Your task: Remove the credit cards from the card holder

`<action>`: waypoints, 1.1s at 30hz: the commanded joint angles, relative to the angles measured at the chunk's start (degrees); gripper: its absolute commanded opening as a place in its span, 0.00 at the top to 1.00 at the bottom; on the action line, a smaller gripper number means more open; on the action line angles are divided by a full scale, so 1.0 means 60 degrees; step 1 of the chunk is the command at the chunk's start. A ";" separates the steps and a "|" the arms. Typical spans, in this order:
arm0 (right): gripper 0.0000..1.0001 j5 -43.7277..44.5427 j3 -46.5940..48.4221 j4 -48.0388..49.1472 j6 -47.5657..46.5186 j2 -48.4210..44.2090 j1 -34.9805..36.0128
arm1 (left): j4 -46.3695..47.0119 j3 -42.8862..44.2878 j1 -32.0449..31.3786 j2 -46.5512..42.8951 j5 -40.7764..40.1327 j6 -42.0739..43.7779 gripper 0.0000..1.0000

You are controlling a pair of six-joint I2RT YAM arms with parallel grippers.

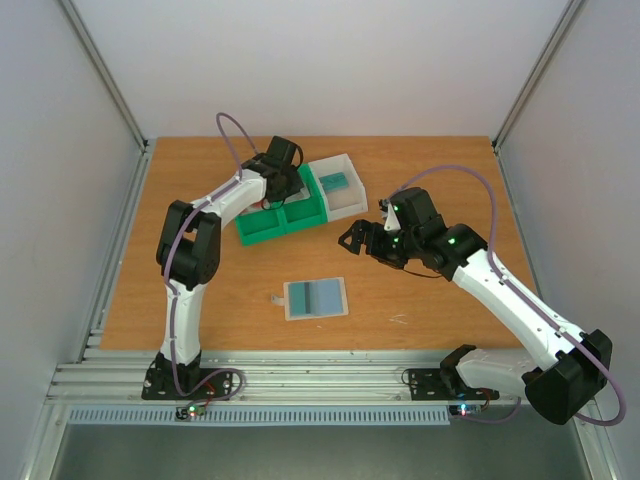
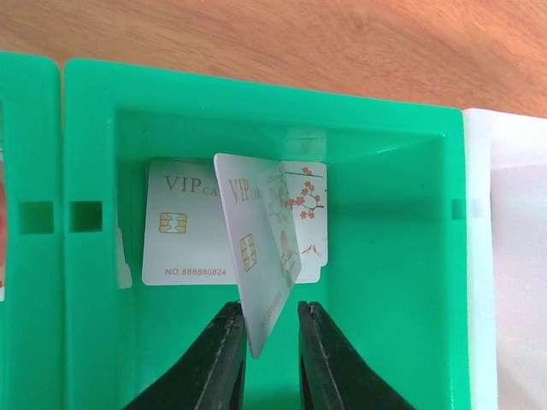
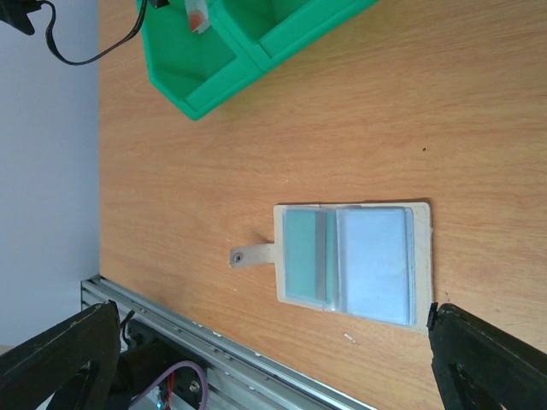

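Note:
The card holder (image 1: 316, 298) lies open and flat on the table, a pale beige sleeve (image 3: 423, 256) with a small tab (image 3: 252, 254). A teal card (image 3: 301, 254) and a pale blue card (image 3: 374, 260) sit in its clear pockets. My right gripper (image 3: 273, 312) hovers above it, open wide, and in the top view it (image 1: 365, 240) is to the holder's right. My left gripper (image 2: 269, 307) reaches into the green tray (image 2: 385, 256). Its jaws stand slightly apart around the lower corner of a tilted white VIP card (image 2: 256, 256), which leans on the left finger (image 2: 224, 342). Another white VIP card (image 2: 184, 224) lies flat beneath.
A blossom-printed card (image 2: 309, 198) lies partly hidden behind the tilted one. The green two-compartment tray (image 1: 262, 230) stands at the back, with a white tray (image 1: 350, 200) holding a teal card (image 1: 335, 182) on its right. An aluminium rail (image 1: 300, 378) runs along the near edge.

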 commanded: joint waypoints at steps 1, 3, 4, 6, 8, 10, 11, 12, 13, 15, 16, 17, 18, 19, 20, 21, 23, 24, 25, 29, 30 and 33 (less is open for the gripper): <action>0.02 -0.0054 0.0209 -0.0019 -0.0130 0.0105 -0.0054 | 0.0014 0.0303 0.0044 0.0279 -0.0301 0.0322 0.80; 0.01 -0.0064 0.0257 -0.0020 -0.0164 0.0124 -0.0054 | 0.0061 0.0313 0.0049 0.0282 -0.0323 0.0362 0.79; 0.01 -0.0086 0.0282 -0.0018 -0.0179 0.0139 -0.0057 | 0.0078 0.0324 0.0052 0.0290 -0.0312 0.0377 0.78; 0.02 -0.0129 0.0318 -0.0020 -0.0203 0.0157 -0.0054 | 0.0068 0.0357 0.0043 0.0293 -0.0275 0.0428 0.77; 0.02 -0.0156 0.0295 0.0015 -0.0270 0.0137 -0.0054 | 0.0016 0.0368 0.0045 0.0273 -0.0265 0.0480 0.75; 0.02 -0.0127 0.0290 0.0027 -0.0333 0.0118 -0.0055 | 0.0026 0.0340 0.0040 0.0225 -0.0303 0.0531 0.74; 0.02 -0.0107 0.0322 -0.0007 -0.0361 0.0113 -0.0061 | 0.0021 0.0344 0.0043 0.0201 -0.0328 0.0551 0.73; 0.02 -0.0092 0.0357 -0.0030 -0.0385 0.0105 -0.0055 | 0.0032 0.0346 0.0047 0.0183 -0.0326 0.0594 0.72; 0.01 -0.0090 0.0376 -0.0059 -0.0399 0.0092 -0.0054 | 0.0039 0.0346 0.0042 0.0153 -0.0312 0.0645 0.71; 0.02 -0.0088 0.0405 -0.0100 -0.0422 0.0053 -0.0055 | 0.0048 0.0349 0.0044 0.0087 -0.0249 0.0714 0.69; 0.02 -0.0091 0.0395 -0.0118 -0.0436 0.0023 -0.0058 | 0.0065 0.0347 0.0047 0.0016 -0.0199 0.0765 0.67; 0.01 -0.0092 0.0376 -0.0122 -0.0444 0.0008 -0.0058 | 0.0104 0.0322 0.0040 -0.0040 -0.0167 0.0888 0.66; 0.01 -0.0092 0.0355 -0.0123 -0.0445 -0.0001 -0.0054 | 0.0141 0.0286 0.0040 -0.0107 -0.0163 0.0973 0.65; 0.02 -0.0083 0.0336 -0.0130 -0.0446 -0.0019 -0.0065 | 0.0165 0.0229 0.0040 -0.0180 -0.0182 0.1079 0.64; 0.02 -0.0091 0.0336 -0.0131 -0.0449 -0.0032 -0.0055 | 0.0189 0.0189 0.0040 -0.0253 -0.0201 0.1202 0.63; 0.01 -0.0125 0.0355 -0.0144 -0.0512 -0.0034 -0.0056 | 0.0211 0.0142 0.0040 -0.0337 -0.0218 0.1268 0.61; 0.01 -0.0143 0.0399 -0.0182 -0.0603 -0.0029 -0.0054 | 0.0208 0.0053 0.0040 -0.0490 -0.0210 0.1407 0.56; 0.02 -0.0104 0.0407 -0.0202 -0.0626 -0.0046 -0.0057 | 0.0209 0.0022 0.0029 -0.0581 -0.0175 0.1512 0.54; 0.01 -0.0073 0.0421 -0.0222 -0.0641 -0.0070 -0.0054 | 0.0206 0.0000 0.0038 -0.0673 -0.0089 0.1584 0.52; 0.01 -0.0042 0.0412 -0.0295 -0.0781 -0.0146 -0.0059 | -0.0031 -0.0016 0.0040 -0.0997 0.0261 0.1970 0.47; 0.02 -0.0031 0.0409 -0.0311 -0.0820 -0.0162 -0.0062 | -0.0091 -0.0051 0.0040 -0.1098 0.0425 0.2057 0.45; 0.02 -0.0016 0.0394 -0.0342 -0.0871 -0.0196 -0.0057 | -0.0160 -0.0283 0.0040 -0.1457 0.1066 0.2500 0.44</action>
